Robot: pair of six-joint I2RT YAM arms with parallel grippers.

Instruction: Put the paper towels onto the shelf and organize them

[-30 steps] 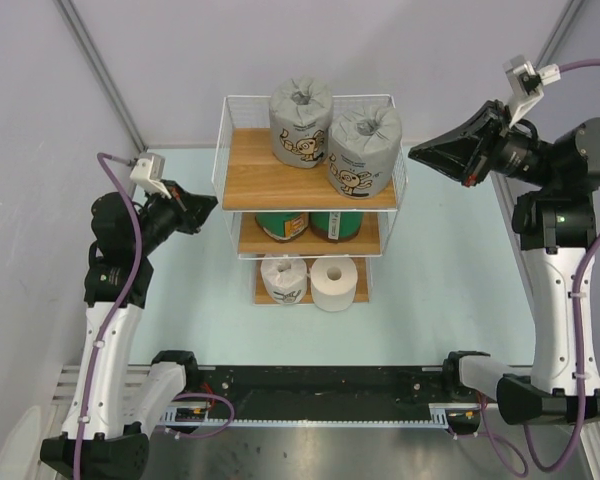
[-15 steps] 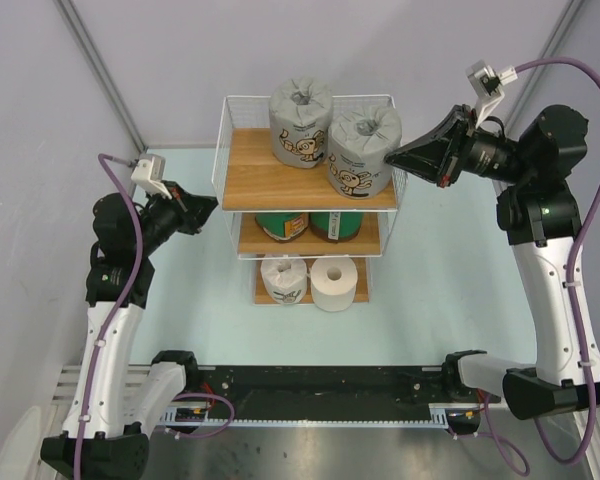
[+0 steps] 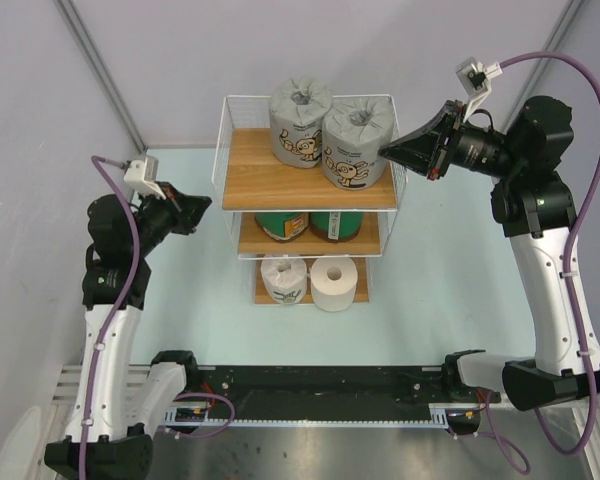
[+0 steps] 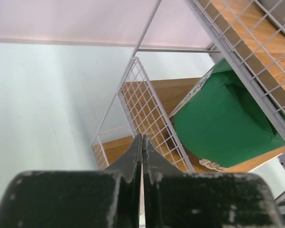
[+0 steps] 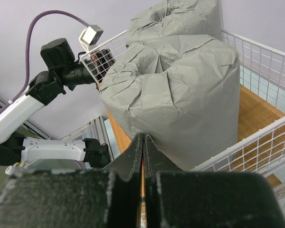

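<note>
Jaws pressed together, the right gripper [image 3: 385, 152] points level at the nearer grey roll [image 3: 355, 140] on the top board of the shelf [image 3: 265, 180], tip just beside it. The left gripper [image 3: 208, 203], also closed, hovers beside the middle tier. Pale-green table [image 3: 440, 290] — grey walls [image 3: 180, 50].

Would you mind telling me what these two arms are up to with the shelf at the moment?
All six rolls sit on the shelf: two grey-wrapped rolls on top, two green rolls in the middle, two white rolls at the bottom. The right gripper, shut and holding nothing, has its tip at the right-hand grey roll, seemingly to nudge it into line. The left gripper, also shut and empty, hovers beside the shelf's left side.
</note>
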